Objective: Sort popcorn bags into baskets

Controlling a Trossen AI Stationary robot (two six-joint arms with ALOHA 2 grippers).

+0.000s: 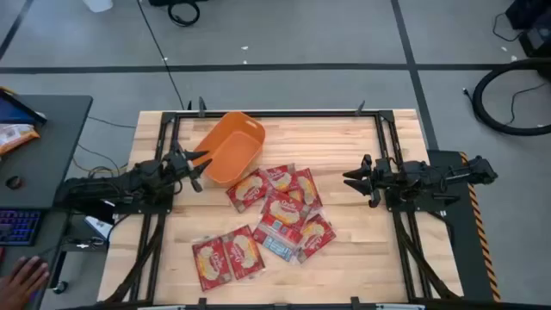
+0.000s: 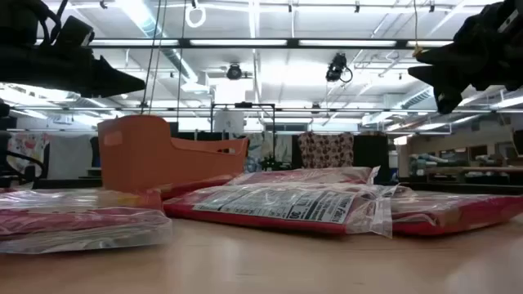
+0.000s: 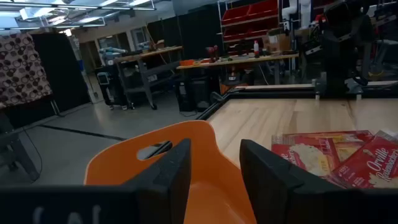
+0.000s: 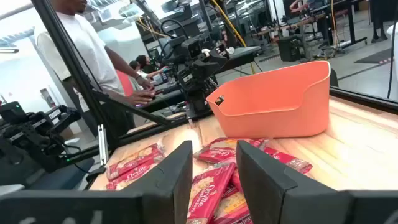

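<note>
Several red popcorn bags [image 1: 274, 209] lie flat in a loose pile on the table's middle, two more [image 1: 226, 257] nearer the front; they also show in the low view [image 2: 286, 204] and the right wrist view [image 4: 211, 180]. The orange basket [image 1: 231, 146] stands at the far left, empty as far as I see; it also shows in the left wrist view [image 3: 180, 168]. My left gripper [image 1: 201, 168] is open, raised beside the basket's left side. My right gripper [image 1: 351, 179] is open, raised to the right of the pile.
Black frame rails [image 1: 284, 114] run along the table's edges. A person [image 4: 81, 56] stands beyond the table's left side, and a hand [image 1: 21, 280] shows at the lower left near a keyboard. Bare wood lies at the far right and near right.
</note>
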